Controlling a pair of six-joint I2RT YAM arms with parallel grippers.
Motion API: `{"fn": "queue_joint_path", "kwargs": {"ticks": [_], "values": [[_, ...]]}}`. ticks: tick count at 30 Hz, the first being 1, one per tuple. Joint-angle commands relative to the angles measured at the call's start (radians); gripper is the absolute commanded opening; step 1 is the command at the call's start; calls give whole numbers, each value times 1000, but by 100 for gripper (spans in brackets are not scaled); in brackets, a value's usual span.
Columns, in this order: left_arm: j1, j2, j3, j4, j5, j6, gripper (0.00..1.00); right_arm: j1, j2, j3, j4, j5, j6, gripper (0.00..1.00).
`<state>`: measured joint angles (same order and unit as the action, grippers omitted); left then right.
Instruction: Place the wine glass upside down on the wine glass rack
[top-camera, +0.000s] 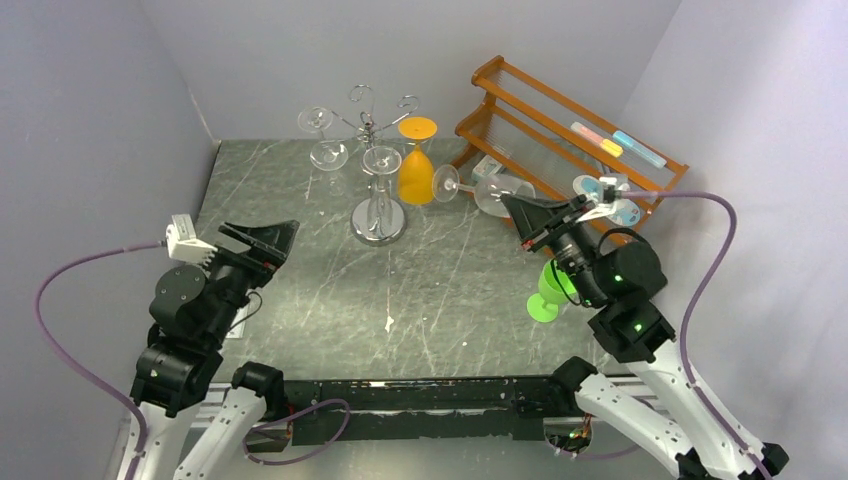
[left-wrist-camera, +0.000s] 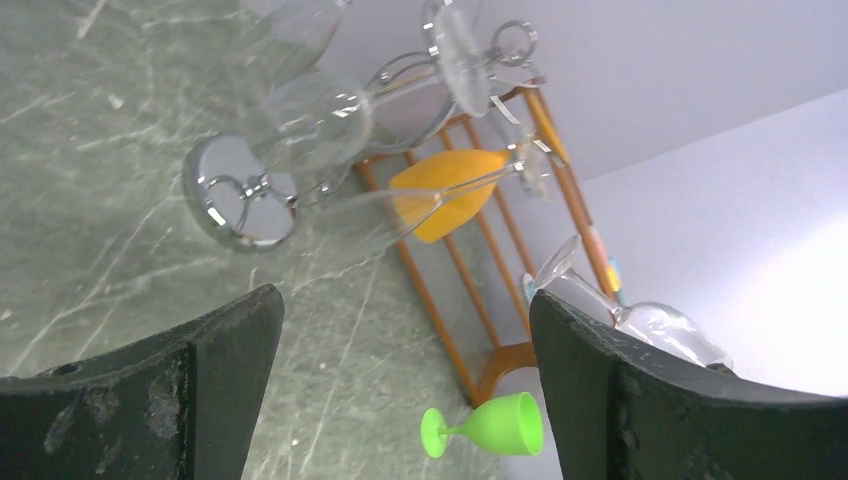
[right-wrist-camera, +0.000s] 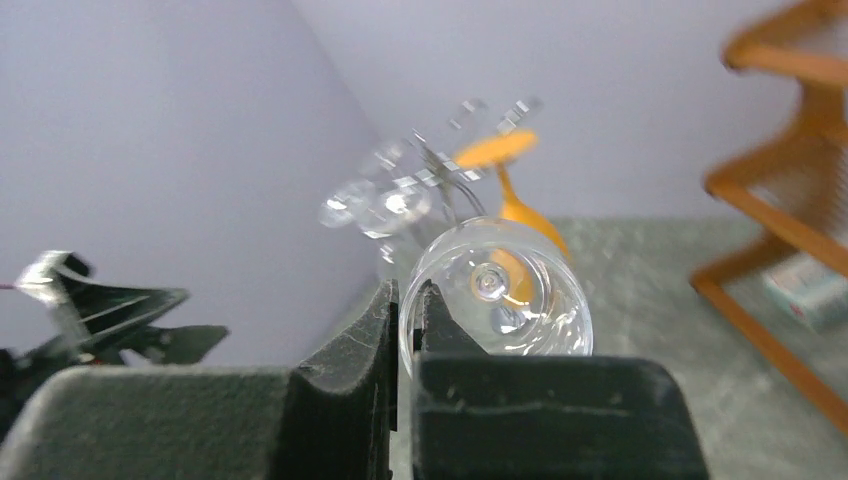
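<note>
My right gripper (top-camera: 522, 218) is shut on the rim of a clear wine glass (top-camera: 489, 191). It holds the glass on its side above the table, foot pointing left toward the chrome wine glass rack (top-camera: 372, 128). In the right wrist view one finger is inside the bowl (right-wrist-camera: 510, 290) and one outside, at the gripper (right-wrist-camera: 408, 310). The rack stands at the back centre on a round mirrored base (top-camera: 378, 222). It carries clear glasses and an orange glass (top-camera: 416, 165), all hanging upside down. My left gripper (top-camera: 266, 240) is open and empty, left of the rack, also seen in its wrist view (left-wrist-camera: 405, 310).
An orange-brown wooden slatted shelf (top-camera: 560, 125) stands at the back right with small items on it. A green plastic glass (top-camera: 547, 292) stands on the table under my right arm; it also shows in the left wrist view (left-wrist-camera: 495, 427). Grey walls close in the left, back and right.
</note>
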<state>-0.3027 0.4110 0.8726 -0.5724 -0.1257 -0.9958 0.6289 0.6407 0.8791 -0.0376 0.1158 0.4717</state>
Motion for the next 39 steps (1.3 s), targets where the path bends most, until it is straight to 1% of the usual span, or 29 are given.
{"fn": "queue_joint_path", "kwargs": {"ticks": [1, 7, 10, 14, 16, 20, 24, 27, 28, 31, 35, 39], "values": [[5, 51, 59, 105, 72, 21, 97, 4, -21, 23, 277, -150, -22, 0], [5, 147, 97, 289, 224, -68, 96, 3, 54, 43, 528, -298, 30, 0], [5, 185, 125, 366, 285, -126, 97, 5, 108, 50, 645, -345, 61, 0], [5, 214, 131, 499, 323, -224, 96, 7, 209, 71, 795, -397, 105, 0], [5, 229, 148, 514, 324, -254, 96, 25, 266, 84, 862, -403, 114, 0], [5, 231, 172, 490, 266, -288, 97, 124, 373, 136, 928, -363, 37, 0], [5, 191, 133, 481, 182, -343, 97, 285, 492, 213, 957, -277, -128, 0], [6, 159, 122, 413, 128, -366, 97, 374, 571, 270, 967, -211, -238, 0], [5, 143, 116, 391, 88, -372, 97, 399, 599, 288, 969, -190, -276, 0], [5, 86, 77, 400, 27, -388, 97, 480, 672, 332, 972, -132, -389, 0], [5, 37, 66, 405, -53, -386, 97, 561, 741, 349, 1002, -63, -525, 0], [5, 29, 75, 392, -97, -400, 97, 603, 776, 337, 1045, -64, -578, 0]]}}
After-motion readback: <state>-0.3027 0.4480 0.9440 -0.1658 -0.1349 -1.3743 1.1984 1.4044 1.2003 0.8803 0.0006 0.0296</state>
